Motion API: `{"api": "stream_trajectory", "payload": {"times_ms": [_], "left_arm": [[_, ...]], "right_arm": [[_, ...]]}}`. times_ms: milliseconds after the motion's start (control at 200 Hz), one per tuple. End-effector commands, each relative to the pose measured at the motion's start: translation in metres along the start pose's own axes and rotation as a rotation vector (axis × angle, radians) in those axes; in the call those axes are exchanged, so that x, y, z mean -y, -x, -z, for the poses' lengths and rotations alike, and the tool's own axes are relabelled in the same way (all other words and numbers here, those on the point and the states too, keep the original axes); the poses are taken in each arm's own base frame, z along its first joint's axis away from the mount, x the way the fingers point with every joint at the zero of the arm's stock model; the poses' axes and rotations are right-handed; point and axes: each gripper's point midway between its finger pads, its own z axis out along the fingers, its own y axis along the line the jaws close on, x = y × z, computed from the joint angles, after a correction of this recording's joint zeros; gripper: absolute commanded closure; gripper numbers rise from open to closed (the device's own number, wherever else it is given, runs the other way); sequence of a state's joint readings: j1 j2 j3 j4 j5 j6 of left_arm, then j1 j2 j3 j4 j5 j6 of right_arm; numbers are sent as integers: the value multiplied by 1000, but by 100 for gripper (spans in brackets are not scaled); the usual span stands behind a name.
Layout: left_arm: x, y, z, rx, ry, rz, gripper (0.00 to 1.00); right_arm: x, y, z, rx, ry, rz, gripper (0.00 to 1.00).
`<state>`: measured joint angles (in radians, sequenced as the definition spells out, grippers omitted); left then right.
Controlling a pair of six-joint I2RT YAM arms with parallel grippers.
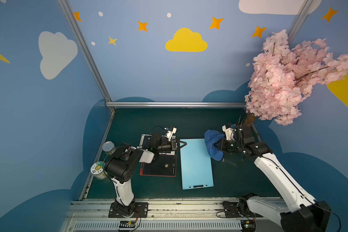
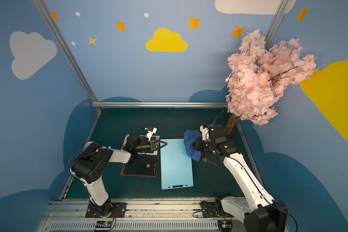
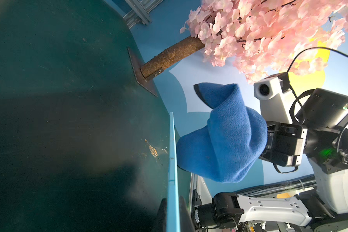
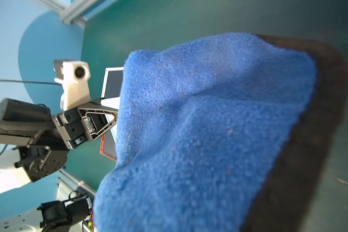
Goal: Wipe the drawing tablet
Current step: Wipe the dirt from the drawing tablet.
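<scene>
Setting: a dark green table (image 1: 169, 120) inside blue walls painted with clouds and stars.
Task object: a light blue, flat rectangular drawing tablet (image 1: 196, 164) (image 2: 176, 162) lay near the middle of the table, between the two arms.
Long axis: it ran from the near rail toward the back wall, leaning slightly. The short end with a dark slot pointed at the near rail.
Left gripper: the left gripper (image 1: 182, 143) (image 2: 163, 143) met the tablet's left long edge close to the far corner. In the left wrist view the tablet showed edge-on (image 3: 172, 160), running out from between the dark fingers (image 3: 184, 215), which were clamped onto it.
Right gripper: the right gripper (image 1: 219, 145) (image 2: 195, 145) was closed around a bunched blue fleece cloth (image 1: 212, 142) (image 2: 190, 141) (image 3: 225, 144). Its fingertips were buried in the fabric.
Cloth position: in both top views it overlapped the tablet's far right corner. Whether it touched the surface could not be told. It filled most of the right wrist view (image 4: 199, 130).
Neighbours: a black tablet with a red frame (image 1: 159, 166), carrying a small orange smudge, lay just left of the blue one. A white-framed tablet (image 1: 142, 140) lay behind it, partly under the left arm.
Far right corner: a pink artificial blossom tree (image 1: 285, 80).
Left edge: two small round jars (image 1: 108, 146) (image 1: 97, 170).
</scene>
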<state>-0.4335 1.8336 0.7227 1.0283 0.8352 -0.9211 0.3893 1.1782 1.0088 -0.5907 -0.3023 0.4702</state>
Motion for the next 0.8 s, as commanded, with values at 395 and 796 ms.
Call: {"api": "stream_trajectory", "payload": {"times_ms": [395,796], "left_arm": [[9,7,-1,1,-37,-25,97],[11,7,1,3,-21,-48,97]], "right_arm": [[-89,-33,-151,-236,77,61,100],[-8,-25,-132,-229,-271,47,100]]}}
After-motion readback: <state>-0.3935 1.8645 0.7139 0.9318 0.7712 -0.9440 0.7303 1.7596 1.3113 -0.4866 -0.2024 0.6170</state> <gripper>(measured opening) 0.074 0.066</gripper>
